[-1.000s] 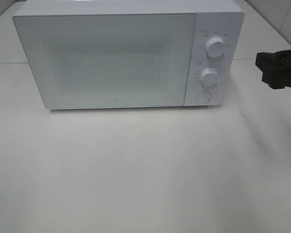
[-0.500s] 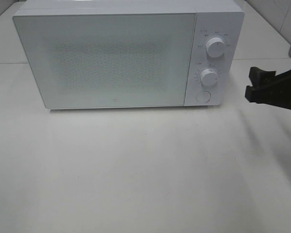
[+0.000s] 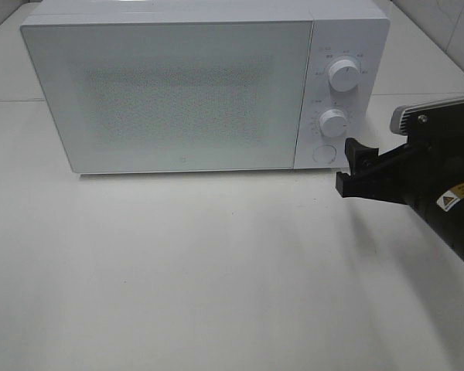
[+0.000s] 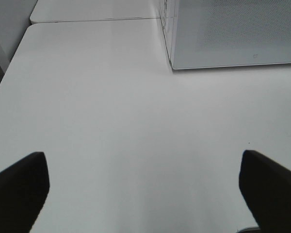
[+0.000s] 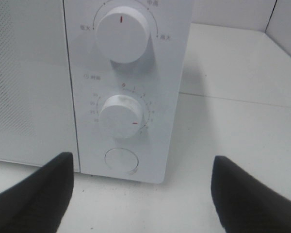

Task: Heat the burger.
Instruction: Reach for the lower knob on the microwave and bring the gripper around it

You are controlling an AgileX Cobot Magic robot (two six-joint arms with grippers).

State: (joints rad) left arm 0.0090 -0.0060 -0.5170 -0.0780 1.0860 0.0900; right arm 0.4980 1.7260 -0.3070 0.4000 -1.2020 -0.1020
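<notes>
Right gripper (image 3: 348, 168) open, empty, by door button (image 5: 121, 160); wide jaws could clip timer knob (image 5: 121, 115). Left gripper (image 4: 145, 189) open, empty.

The microwave (image 3: 216, 9) has a smooth white casing with a faint sheen, and its door (image 3: 170, 97) carries a fine dotted mesh. The knobs (image 3: 344, 74) look like smooth white plastic. The table (image 3: 178, 270) is matt white. The right gripper (image 3: 346, 166) is matt black plastic.
</notes>
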